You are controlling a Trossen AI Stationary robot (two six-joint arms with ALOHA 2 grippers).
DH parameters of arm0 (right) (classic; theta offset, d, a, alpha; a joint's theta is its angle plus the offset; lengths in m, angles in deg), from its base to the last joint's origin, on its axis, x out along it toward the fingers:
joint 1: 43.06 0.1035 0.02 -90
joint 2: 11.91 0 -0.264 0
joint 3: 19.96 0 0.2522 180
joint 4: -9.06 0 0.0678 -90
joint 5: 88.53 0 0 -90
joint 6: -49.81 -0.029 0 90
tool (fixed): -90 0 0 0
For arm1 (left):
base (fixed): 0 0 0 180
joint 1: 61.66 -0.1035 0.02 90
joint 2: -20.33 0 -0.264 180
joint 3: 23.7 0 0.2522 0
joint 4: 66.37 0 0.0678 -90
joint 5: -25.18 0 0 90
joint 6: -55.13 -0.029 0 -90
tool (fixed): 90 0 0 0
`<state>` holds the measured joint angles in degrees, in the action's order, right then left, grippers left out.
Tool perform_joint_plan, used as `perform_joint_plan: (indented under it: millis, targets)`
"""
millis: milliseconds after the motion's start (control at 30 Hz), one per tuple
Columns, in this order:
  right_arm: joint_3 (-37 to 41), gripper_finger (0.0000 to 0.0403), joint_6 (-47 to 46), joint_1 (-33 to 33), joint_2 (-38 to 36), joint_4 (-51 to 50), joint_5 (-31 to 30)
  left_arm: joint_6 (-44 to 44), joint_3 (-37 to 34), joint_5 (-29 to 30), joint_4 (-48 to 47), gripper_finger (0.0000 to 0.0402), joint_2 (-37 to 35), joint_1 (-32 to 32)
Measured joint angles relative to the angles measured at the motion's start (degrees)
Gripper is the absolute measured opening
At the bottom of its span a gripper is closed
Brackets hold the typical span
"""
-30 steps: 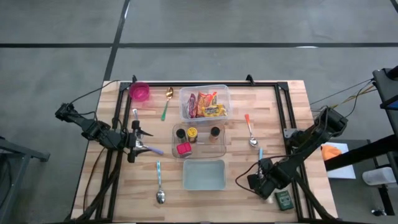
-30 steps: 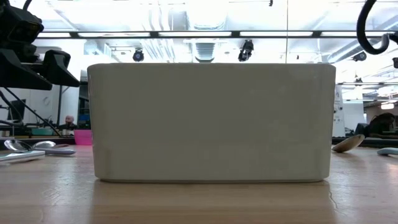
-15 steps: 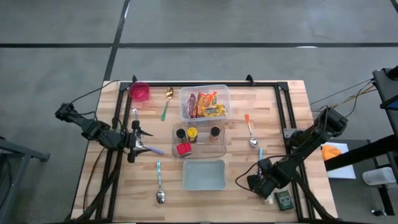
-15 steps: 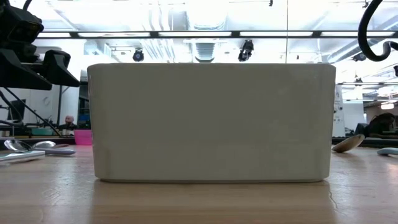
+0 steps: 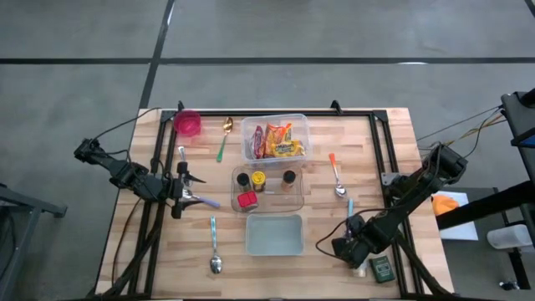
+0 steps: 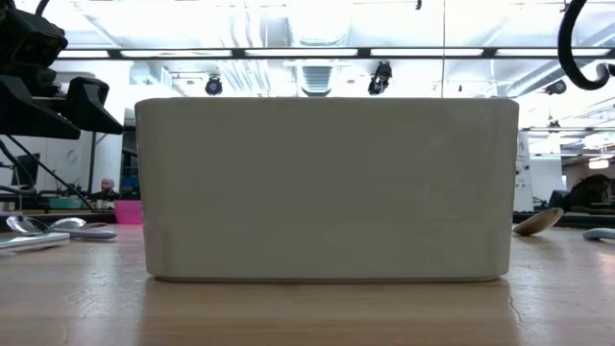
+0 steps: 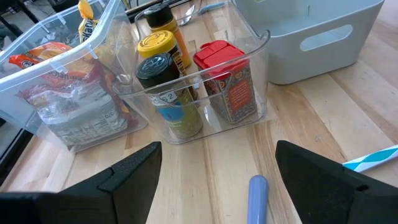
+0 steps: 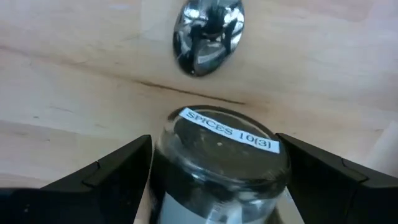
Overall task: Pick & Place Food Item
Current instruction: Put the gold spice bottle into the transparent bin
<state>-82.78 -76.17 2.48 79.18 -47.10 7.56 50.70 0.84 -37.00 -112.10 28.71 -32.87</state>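
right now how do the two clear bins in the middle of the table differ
The far clear bin holds colourful snack packets; the near clear bin holds upright spice jars.
The far bin looks packed, its packets lying jumbled; the near bin still has bare floor at one end.
The near bin sits next to the grey tub; the far bin is farther from it.
Both are transparent, open-topped and rectangular.

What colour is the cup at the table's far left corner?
Pink: the cup shows best in the high view.
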Motion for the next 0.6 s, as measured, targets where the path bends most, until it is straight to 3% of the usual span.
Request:
perform_joint_plan:
  millis: [333,600]
  targets:
    - [0.0,0.0325,0.2,0.1,0.0,-0.3,0.1,0.0,0.0,0.0,0.0,0.0317,0.0,0.0]
    - [0.0,0.0284,0.2,0.1,0.0,-0.3,0.1,0.0,0.0,0.0,0.0,0.0317,0.0,0.0]
